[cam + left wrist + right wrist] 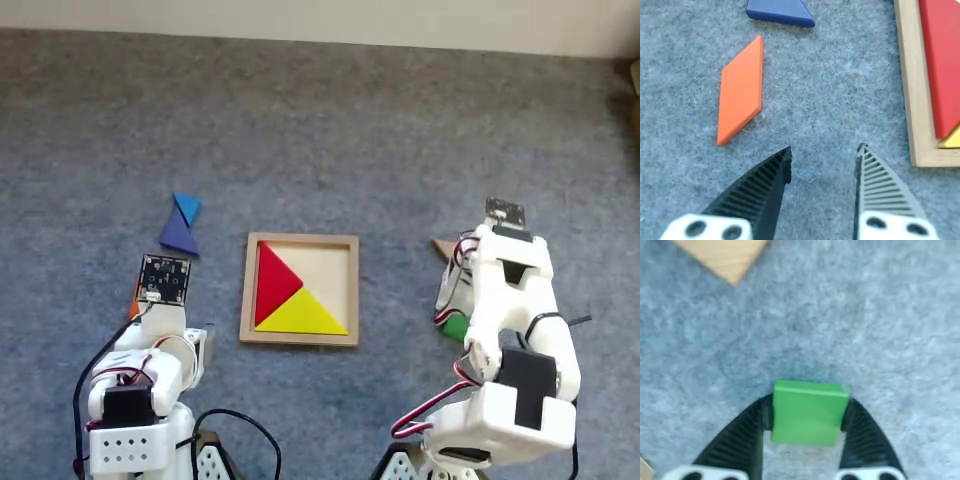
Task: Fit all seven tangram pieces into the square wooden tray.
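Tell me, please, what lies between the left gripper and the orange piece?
Bare carpet only, in the left wrist view, between left gripper and orange piece.

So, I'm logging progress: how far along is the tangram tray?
Done: red triangle and yellow triangle sit in the tray. In hand: the right gripper grips the green square. Remaining: orange parallelogram, light blue triangle, dark blue piece and tan piece lie outside.
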